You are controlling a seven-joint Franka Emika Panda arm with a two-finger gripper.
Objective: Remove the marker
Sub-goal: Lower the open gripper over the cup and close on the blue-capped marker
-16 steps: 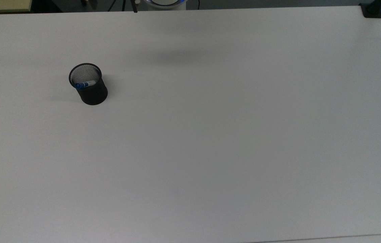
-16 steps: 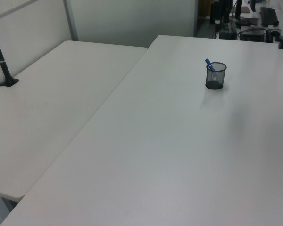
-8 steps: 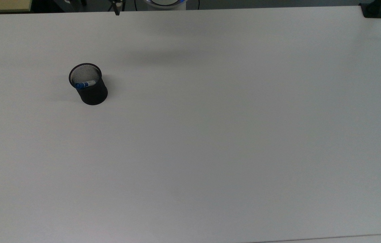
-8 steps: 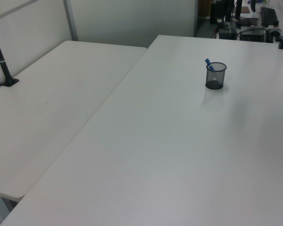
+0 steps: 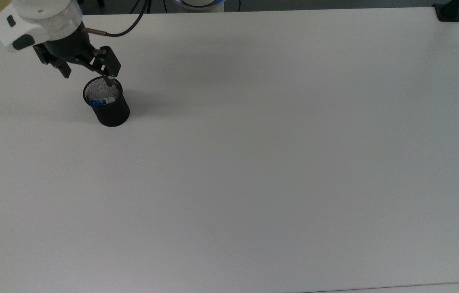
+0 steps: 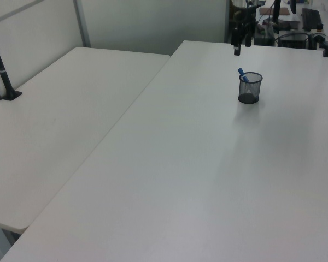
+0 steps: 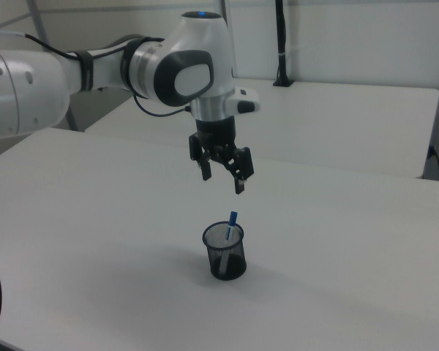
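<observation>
I see the marker [image 7: 231, 225] standing in the cup [image 7: 224, 252], leaning against the rim with its blue cap poking above the edge. In the top view the marker [image 5: 102, 101] lies across the cup's [image 5: 108, 106] opening, blue end toward the top view's left. The cup sits on the table [image 5: 254, 162], in the top view's upper left part.

My gripper [image 7: 222, 175] hangs in the air above the cup, clear of both cup and marker. Its two fingers are spread wide apart and hold nothing. In the top view the gripper [image 5: 88, 77] shows just above the cup's far rim, one fingertip overlapping the rim in the picture; from the right view I judge it is well above, not touching. In the left view the gripper [image 6: 238, 46] is small and dark beyond the cup [image 6: 250, 88], and I cannot make out much of it there. A second table [image 6: 54, 120] adjoins mine on the left view's left.
</observation>
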